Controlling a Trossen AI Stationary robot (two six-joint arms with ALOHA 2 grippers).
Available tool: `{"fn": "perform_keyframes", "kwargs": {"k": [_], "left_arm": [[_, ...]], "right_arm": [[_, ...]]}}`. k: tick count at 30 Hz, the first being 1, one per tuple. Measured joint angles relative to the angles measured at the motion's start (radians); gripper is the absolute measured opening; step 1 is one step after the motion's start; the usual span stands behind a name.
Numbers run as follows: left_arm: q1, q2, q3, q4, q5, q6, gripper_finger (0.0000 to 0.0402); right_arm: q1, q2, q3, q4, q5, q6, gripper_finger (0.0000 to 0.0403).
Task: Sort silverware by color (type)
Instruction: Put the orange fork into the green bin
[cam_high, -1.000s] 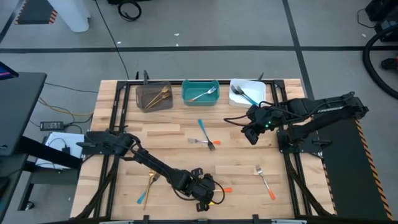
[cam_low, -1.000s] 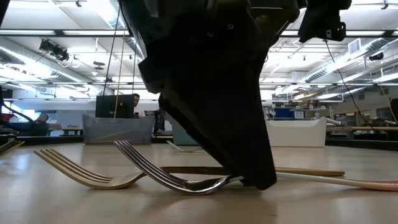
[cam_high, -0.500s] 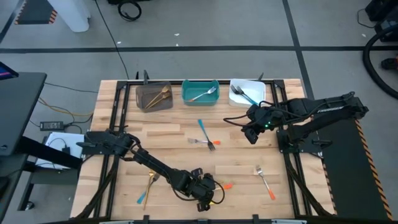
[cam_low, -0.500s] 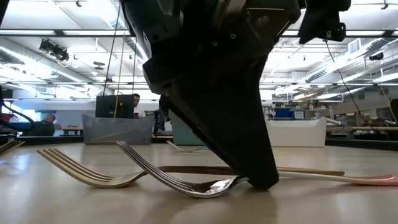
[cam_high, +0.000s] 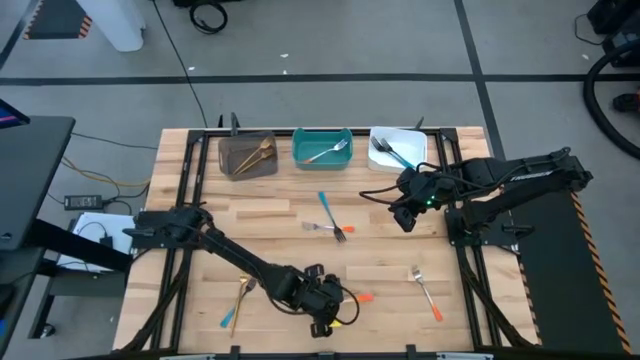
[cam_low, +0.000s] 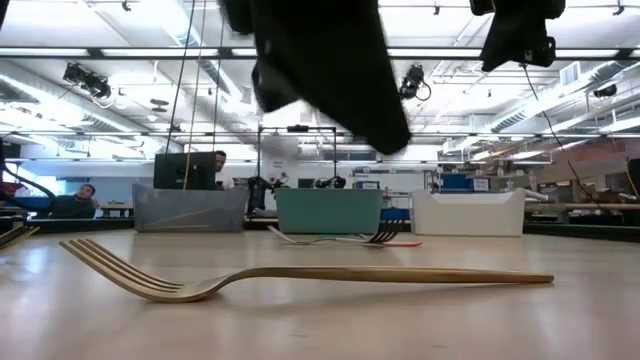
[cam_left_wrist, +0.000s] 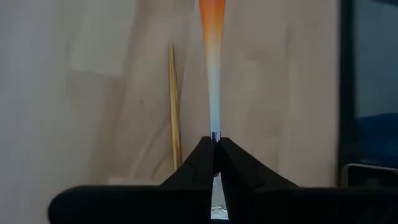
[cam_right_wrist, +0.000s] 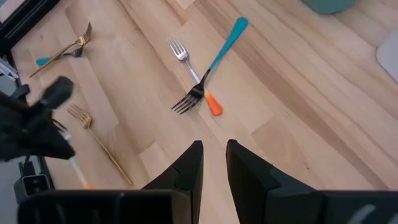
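The fork with the orange handle (cam_left_wrist: 212, 56) is thin and shiny, silver at the neck and bright orange at the far end. The left gripper (cam_left_wrist: 214, 144) has its two dark fingers pinched tight on the silver part. It holds the fork up off the table (cam_high: 270, 215), near the front edge. From above, the left gripper (cam_high: 322, 300) sits low in the middle, and the orange tip (cam_high: 364, 298) sticks out toward the right side. The fork lies long and straight out from the fingers.

A gold fork (cam_low: 300, 274) lies flat on the wood just under it, prongs curling up at one end. It shows up again next to the held fork in the left wrist view (cam_left_wrist: 175, 112).

The right gripper (cam_high: 404, 212) hangs over the table near the white bin (cam_high: 398, 148), its fingers a little apart and holding nothing.
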Motion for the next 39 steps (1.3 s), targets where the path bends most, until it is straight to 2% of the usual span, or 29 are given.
{"fn": "perform_keyframes", "kwargs": {"k": [9,13,15,20,24,31,39], "left_arm": [[0.114,-0.093,0.001,-0.097,-0.046,0.155,0.0018],[0.193,-0.113,0.001,-0.116,-0.047,0.239,0.0018],[0.236,-0.123,0.001,-0.125,-0.047,0.286,0.0018],[0.35,-0.144,0.002,-0.138,-0.047,0.398,0.0018],[0.45,-0.17,0.003,-0.137,-0.035,0.471,0.0018],[0.618,-0.195,0.002,-0.16,-0.024,0.513,0.0018],[0.757,-0.196,0.002,-0.119,-0.023,0.563,0.0019]], "right_arm": [[-0.007,0.0,0.0,-0.045,0.102,-0.032,0.0077],[-0.042,0.0,0.0,-0.058,0.113,-0.071,0.0077],[-0.067,0.0,0.0,-0.058,0.152,-0.076,0.0077],[-0.165,-0.003,0.0,-0.035,0.24,-0.12,0.0077],[-0.257,-0.007,0.001,0.033,0.243,-0.204,0.0077],[-0.417,-0.008,0.001,0.216,0.243,-0.409,0.0077],[-0.562,-0.007,0.001,0.373,0.232,-0.603,0.0077]]}}
